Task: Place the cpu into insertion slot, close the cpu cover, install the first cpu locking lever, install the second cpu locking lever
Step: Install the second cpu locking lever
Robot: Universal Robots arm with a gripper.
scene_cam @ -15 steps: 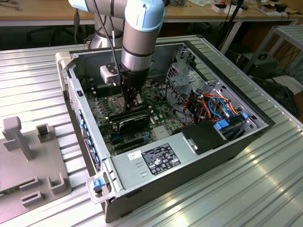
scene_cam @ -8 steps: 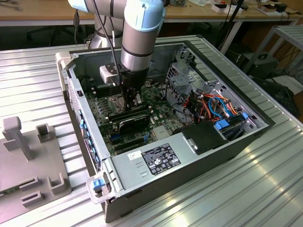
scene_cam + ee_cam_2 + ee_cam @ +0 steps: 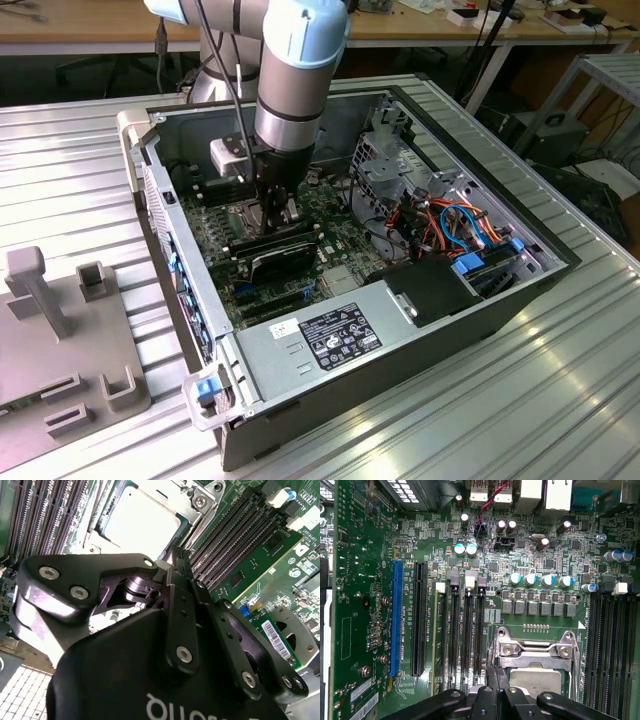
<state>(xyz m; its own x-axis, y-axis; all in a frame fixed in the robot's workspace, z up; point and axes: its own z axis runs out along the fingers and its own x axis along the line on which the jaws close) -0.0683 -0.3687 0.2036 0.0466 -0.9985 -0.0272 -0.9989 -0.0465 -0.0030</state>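
Gripper body: the black linkage of the gripper point(image 3: 172, 562) sits closest to the lens in the second wrist view, its bolted links running up towards the socket.
Gripper state: the fingers point(image 3: 496, 680) are drawn together with no visible gap between their tips, and nothing is seen held between them.
Gripper position: in the exterior view the gripper point(image 3: 272, 210) hangs straight down into the open computer case point(image 3: 520, 300), low over the green motherboard point(image 3: 335, 245).
Cpu: the cpu point(image 3: 142, 525) lies flat in the insertion slot point(image 3: 532, 667), its dull silver top bright in the second wrist view; in the first wrist view the cpu point(image 3: 535, 677) sits just beside the fingertips.
Cpu cover: the cpu cover point(image 3: 532, 652) is folded down over the chip, its metal frame bordering the chip's top.
Contact: whether the fingertips touch the cover or the chip cannot be told.
Locking levers: their position cannot be made out.
Memory slots: long black memory slots point(image 3: 612, 650) run on either side of the socket.
Expansion slot: a blue expansion slot point(image 3: 396, 617) stands well apart from the socket.
Power supply: a grey power supply point(image 3: 330, 335) lies at the case's near end.
Table: the case rests on a ribbed metal table point(image 3: 520, 410).
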